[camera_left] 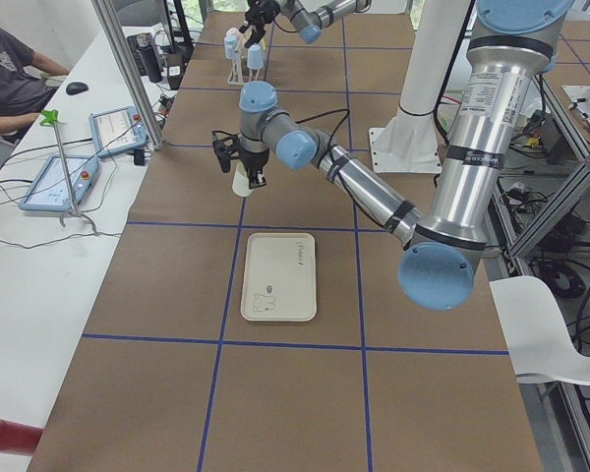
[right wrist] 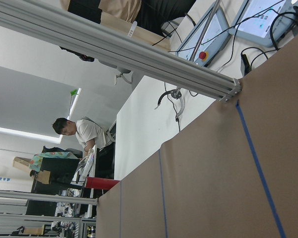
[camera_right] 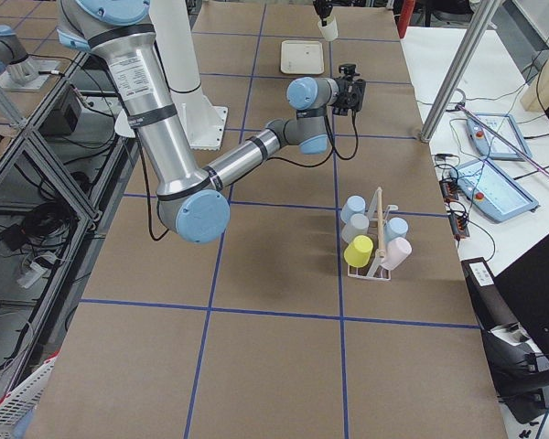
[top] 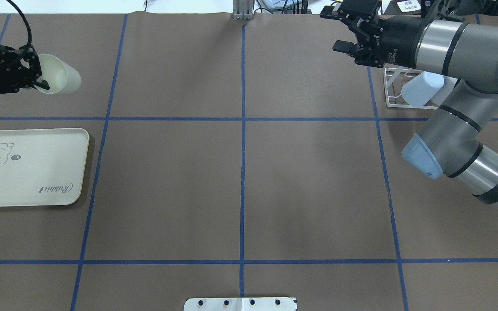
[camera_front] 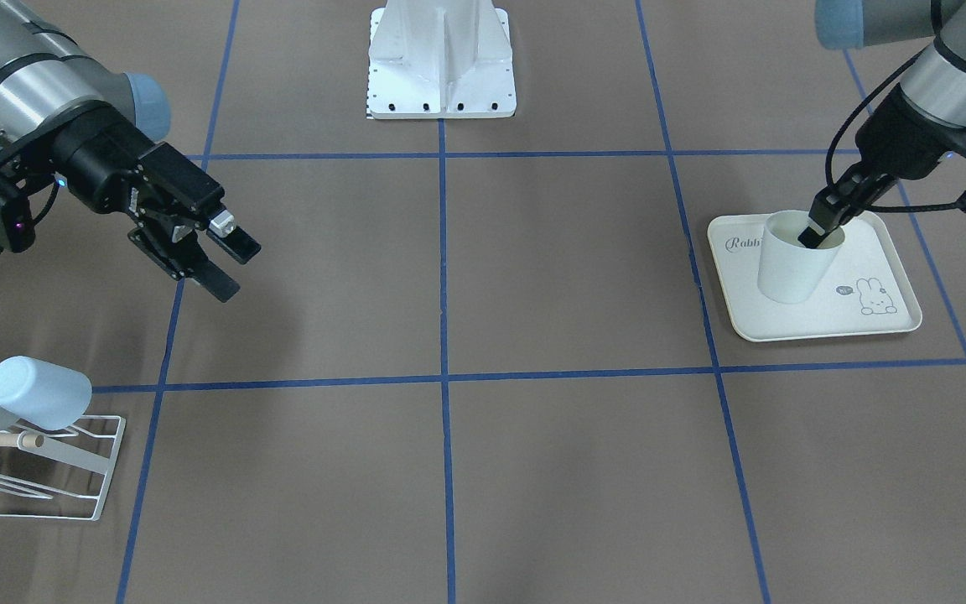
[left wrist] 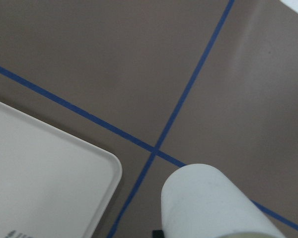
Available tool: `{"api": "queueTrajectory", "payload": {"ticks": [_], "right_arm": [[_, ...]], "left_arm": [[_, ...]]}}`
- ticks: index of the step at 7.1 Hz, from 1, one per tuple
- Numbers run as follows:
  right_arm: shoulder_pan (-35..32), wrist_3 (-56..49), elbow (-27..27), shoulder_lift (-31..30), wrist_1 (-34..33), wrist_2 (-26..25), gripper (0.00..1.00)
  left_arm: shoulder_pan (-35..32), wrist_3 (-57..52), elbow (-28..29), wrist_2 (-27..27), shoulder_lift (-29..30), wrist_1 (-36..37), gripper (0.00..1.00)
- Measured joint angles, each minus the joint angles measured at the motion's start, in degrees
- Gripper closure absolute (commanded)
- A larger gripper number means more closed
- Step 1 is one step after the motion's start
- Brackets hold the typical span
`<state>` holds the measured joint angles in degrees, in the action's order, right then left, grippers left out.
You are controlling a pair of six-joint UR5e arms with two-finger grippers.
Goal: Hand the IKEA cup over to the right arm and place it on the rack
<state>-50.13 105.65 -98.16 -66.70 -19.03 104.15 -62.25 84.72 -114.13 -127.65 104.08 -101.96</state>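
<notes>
The left tool [camera_front: 818, 228] pinches the wall of the cream cup [camera_front: 792, 270], one finger inside the mouth. It holds the cup tilted in the air above the worktop [camera_front: 567, 277]. The rabbit-print tray [top: 33, 172] lies below and beside this tool. The right tool [camera_front: 231, 267] hangs in the air with its fingers spread, gripping nothing. The white wire rack [camera_front: 101, 470] stands apart from it, further toward the worktop's right end, with other cups [camera_front: 38, 390] on its prongs.
</notes>
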Motion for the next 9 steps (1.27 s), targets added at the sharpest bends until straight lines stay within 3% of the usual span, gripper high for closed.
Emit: {"api": "queueTrajectory", "payload": {"ticks": [2, 5, 7, 9], "right_arm": [[2.6, 2.6, -2.0, 1.1, -0.2, -0.1, 0.00], [5.4, 7.8, -3.6, 2.0, 0.1, -0.2, 0.00], [7.3, 11.6, -3.7, 3.1, 0.3, -0.3, 0.00], [8.4, 14.7, -4.1, 4.3, 0.4, -0.5, 0.00]], "left_arm": [[5.4, 18.0, 0.2, 6.0, 0.7, -14.4, 1.00], [17.0, 39.1, -0.4, 25.9, 0.5, -33.6, 1.00], [25.9, 45.9, -0.7, 41.9, 0.4, -45.2, 1.00], [33.6, 46.8, -0.6, 53.4, 0.4, -53.6, 1.00]]}}
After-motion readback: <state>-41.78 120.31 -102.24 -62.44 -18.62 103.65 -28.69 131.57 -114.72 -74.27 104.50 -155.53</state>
